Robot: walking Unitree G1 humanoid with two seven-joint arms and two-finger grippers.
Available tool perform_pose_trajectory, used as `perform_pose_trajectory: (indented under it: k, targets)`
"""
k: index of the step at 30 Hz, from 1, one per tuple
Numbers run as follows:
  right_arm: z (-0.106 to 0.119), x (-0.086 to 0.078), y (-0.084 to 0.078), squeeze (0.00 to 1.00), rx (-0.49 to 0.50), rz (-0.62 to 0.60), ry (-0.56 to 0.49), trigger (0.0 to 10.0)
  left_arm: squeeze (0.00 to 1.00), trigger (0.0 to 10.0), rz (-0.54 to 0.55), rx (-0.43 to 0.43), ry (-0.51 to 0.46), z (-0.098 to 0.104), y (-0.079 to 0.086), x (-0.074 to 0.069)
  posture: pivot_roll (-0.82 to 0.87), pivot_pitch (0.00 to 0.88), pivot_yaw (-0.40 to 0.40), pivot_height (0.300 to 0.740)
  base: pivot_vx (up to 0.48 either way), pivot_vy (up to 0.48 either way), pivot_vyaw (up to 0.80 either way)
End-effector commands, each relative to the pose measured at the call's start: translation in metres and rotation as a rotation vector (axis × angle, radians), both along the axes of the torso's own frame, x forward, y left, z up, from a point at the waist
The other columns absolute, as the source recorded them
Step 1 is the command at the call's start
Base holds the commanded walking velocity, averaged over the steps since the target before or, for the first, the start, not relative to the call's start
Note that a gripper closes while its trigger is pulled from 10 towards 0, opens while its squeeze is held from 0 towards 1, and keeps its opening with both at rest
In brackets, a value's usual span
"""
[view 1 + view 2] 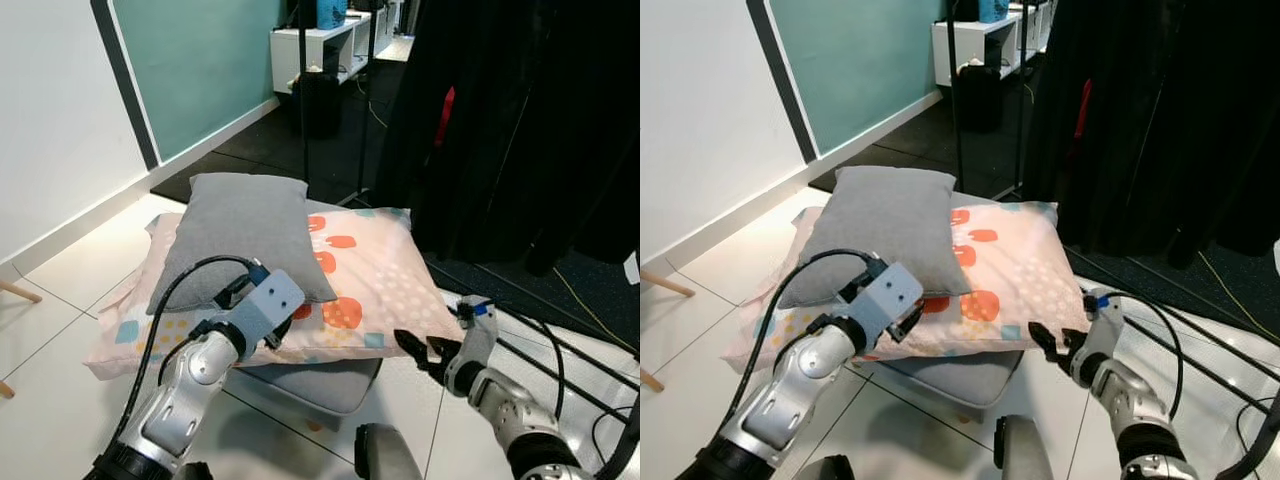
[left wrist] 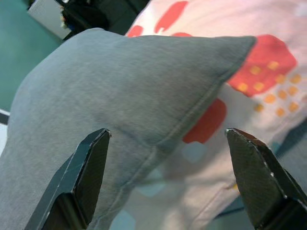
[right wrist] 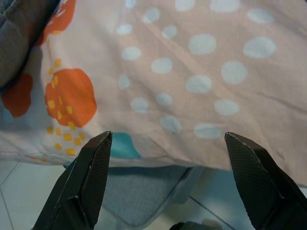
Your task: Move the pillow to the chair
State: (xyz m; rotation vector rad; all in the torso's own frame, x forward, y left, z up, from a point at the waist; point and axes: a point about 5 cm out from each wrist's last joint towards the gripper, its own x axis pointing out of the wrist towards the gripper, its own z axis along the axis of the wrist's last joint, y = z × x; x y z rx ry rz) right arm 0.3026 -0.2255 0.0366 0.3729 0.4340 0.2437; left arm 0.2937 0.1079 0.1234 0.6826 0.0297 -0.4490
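Observation:
A grey pillow [image 1: 240, 235] lies on top of a larger pink pillow [image 1: 385, 270] printed with orange and blue spots. Both rest on a low grey chair [image 1: 325, 385] on the tiled floor. My left gripper [image 2: 168, 132] is open just in front of the grey pillow's near corner [image 2: 240, 43], with its fingers [image 2: 81, 172] wide on either side and nothing between them. My right gripper [image 1: 418, 350] is open at the pink pillow's front right edge [image 3: 192, 96], close to it but not touching.
A black curtain hangs behind and to the right of the pillows, and poles [image 1: 302, 100] stand at the back. Cables [image 1: 570, 350] cross the floor on the right. A white shelf [image 1: 320, 40] stands far back. Wooden legs [image 1: 15, 292] show at the left edge.

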Motion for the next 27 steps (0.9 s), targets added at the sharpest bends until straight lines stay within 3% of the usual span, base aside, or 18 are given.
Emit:
perform_pose_trajectory:
  k: [1, 11, 14, 19, 23, 27]
  targets:
    - [-0.006, -0.004, 0.001, 0.00, 0.001, 0.000, 0.017, 10.0, 0.00, 10.0, -0.004, 0.040, 0.018, -0.004, 0.002, 0.001, -0.16, 0.000, -0.016, 0.545, 0.000, 0.000, 0.00]
    - [-0.009, -0.006, 0.000, 0.00, 0.012, -0.022, 0.013, 10.0, 0.00, 10.0, -0.030, 0.068, 0.042, -0.005, -0.004, 0.006, -0.16, 0.000, -0.015, 0.545, 0.000, 0.000, 0.00]
    - [-0.012, -0.008, 0.001, 0.00, 0.007, -0.015, 0.020, 10.0, 0.00, 10.0, -0.065, 0.125, 0.047, -0.003, -0.010, 0.004, -0.15, 0.012, -0.022, 0.545, 0.000, 0.000, 0.00]
    - [-0.012, -0.008, 0.001, 0.00, 0.008, -0.010, 0.022, 10.0, 0.00, 10.0, -0.098, 0.141, 0.037, -0.002, -0.014, 0.003, -0.14, 0.016, -0.025, 0.545, 0.000, 0.000, 0.00]
    - [-0.012, -0.007, 0.002, 0.00, 0.007, -0.010, 0.022, 10.0, 0.00, 10.0, -0.134, 0.131, 0.066, -0.003, -0.018, 0.003, -0.15, 0.018, -0.026, 0.545, 0.000, 0.000, 0.00]
    - [-0.011, -0.006, 0.001, 0.00, 0.008, -0.010, 0.020, 10.0, 0.00, 10.0, -0.154, 0.046, 0.141, -0.006, -0.017, 0.004, -0.16, 0.018, -0.026, 0.545, 0.000, 0.000, 0.00]
